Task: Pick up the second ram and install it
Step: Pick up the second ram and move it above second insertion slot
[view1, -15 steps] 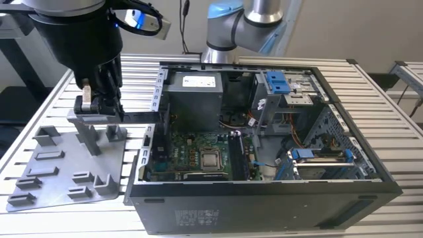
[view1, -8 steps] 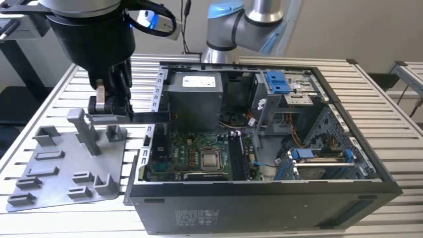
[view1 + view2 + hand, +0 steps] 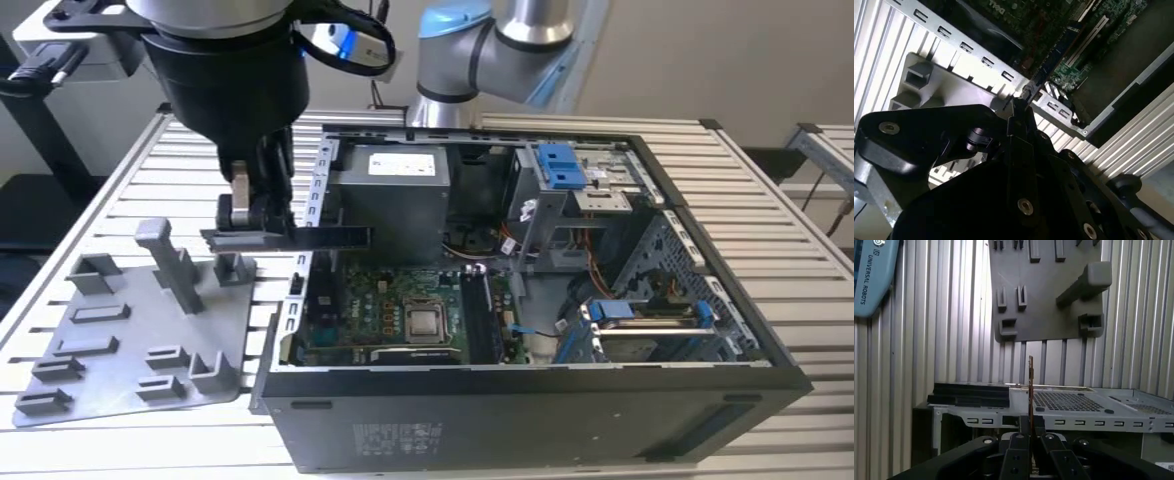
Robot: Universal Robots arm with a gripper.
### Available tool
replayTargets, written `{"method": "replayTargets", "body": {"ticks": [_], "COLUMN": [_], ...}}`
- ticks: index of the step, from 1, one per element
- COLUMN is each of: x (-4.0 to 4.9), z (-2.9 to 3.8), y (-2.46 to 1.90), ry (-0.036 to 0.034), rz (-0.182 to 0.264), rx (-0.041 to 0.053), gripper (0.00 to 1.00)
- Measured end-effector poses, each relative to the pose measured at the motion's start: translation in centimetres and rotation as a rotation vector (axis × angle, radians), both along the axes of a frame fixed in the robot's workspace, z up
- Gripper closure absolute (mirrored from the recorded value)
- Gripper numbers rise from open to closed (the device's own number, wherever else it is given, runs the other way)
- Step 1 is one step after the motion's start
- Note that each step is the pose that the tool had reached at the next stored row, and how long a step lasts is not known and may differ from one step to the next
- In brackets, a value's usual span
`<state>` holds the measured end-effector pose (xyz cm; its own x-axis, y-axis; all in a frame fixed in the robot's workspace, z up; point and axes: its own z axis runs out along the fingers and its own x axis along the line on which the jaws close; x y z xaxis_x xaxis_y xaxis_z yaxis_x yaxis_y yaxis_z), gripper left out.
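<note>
The gripper [image 3: 256, 228] was shut tight on the second ram [image 3: 336, 237], a thin dark board. In the exterior view the ram hung in the air with its long side level. One end stuck out past the fingers toward the exterior view's right.

The ram was just over the side wall of the open computer case [image 3: 534, 420], on the exterior view's left side of the case. It was not touching the case or the table. It was higher than the green motherboard [image 3: 387, 300] and not yet set into it.

In the first wrist view the ram [image 3: 1030, 385] showed edge-on, like a thin line coming straight out from between the two dark fingers [image 3: 1015, 450]. The fingers pressed on it from both sides, with no gap left.

In the second wrist view the ram [image 3: 1046, 65] reached out from the black gripper toward the inside of the case.

A grey fixture plate [image 3: 134, 340] with little posts lay on the slatted table [image 3: 747, 180], just beside the case on the exterior view's left. The gripper hung above the spot where the plate and the case met.

Inside the case sat a grey power supply box [image 3: 394, 190], a silver processor socket [image 3: 424, 322] and some blue latches [image 3: 567, 165].
</note>
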<state>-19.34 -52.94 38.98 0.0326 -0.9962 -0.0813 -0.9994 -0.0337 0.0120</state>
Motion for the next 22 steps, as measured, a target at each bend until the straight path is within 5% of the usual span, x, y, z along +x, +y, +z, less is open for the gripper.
{"method": "replayTargets", "body": {"ticks": [22], "x": [7.25], "z": [-0.27], "y": [0.00], "ry": [0.0000], "rz": [-0.014], "rx": [0.0000], "gripper": [0.86]}}
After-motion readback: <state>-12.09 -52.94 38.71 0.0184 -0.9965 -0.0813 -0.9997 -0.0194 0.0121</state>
